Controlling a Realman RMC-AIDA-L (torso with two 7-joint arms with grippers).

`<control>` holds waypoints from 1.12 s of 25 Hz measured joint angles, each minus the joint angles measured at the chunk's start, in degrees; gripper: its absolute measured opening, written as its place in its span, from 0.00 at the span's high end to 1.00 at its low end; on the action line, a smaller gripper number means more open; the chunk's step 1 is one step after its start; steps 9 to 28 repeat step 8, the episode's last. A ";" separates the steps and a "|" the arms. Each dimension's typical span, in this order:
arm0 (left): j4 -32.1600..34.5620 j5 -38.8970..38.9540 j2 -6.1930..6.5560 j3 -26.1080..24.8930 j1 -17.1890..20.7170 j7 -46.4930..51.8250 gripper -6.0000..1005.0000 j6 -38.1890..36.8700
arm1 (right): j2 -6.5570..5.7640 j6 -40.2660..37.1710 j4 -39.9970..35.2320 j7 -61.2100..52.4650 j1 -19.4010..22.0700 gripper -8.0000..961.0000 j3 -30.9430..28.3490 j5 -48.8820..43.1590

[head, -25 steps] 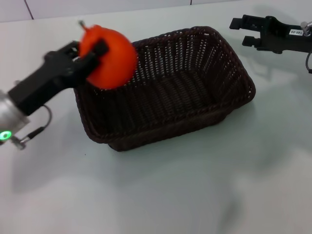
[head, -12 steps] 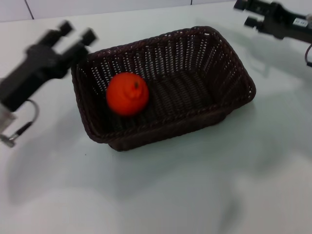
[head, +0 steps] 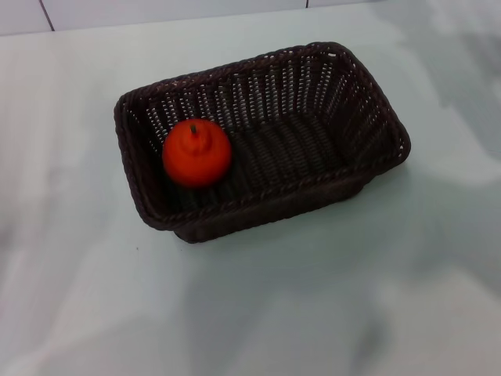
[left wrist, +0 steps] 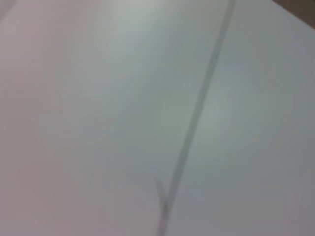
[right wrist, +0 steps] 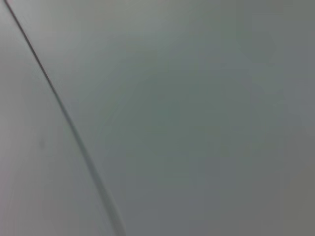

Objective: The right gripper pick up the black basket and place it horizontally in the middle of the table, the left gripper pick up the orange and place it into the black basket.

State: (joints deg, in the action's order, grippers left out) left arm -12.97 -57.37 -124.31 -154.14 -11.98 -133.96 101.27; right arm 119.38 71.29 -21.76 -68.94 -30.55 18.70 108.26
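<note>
The black basket (head: 313,133), a large dark woven wicker basket with a braided rim, lies lengthwise in the middle of the white table (head: 329,298) in the head view. The orange (head: 196,153), bright and round with a short dark stem, rests inside the basket at its left end. Neither gripper shows in the head view. The left wrist view and the right wrist view show only a plain pale surface with a thin dark line across it, and no fingers.
A wall seam runs along the table's far edge (head: 156,22). Nothing else stands on the table around the basket.
The left gripper released the orange into the basket and withdrew out of view to the left. The right gripper withdrew out of view at the upper right. The orange settled at the basket's left end.
</note>
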 joint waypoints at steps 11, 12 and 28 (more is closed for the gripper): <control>4.95 0.25 0.01 -8.50 3.09 -4.11 0.08 2.43 | 0.11 -0.02 10.04 37.73 -3.13 0.10 -1.28 14.51; 4.95 0.25 0.01 -8.50 3.09 -4.11 0.08 2.43 | 0.11 -0.02 10.04 37.73 -3.13 0.10 -1.28 14.51; 4.95 0.25 0.01 -8.50 3.09 -4.11 0.08 2.43 | 0.11 -0.02 10.04 37.73 -3.13 0.10 -1.28 14.51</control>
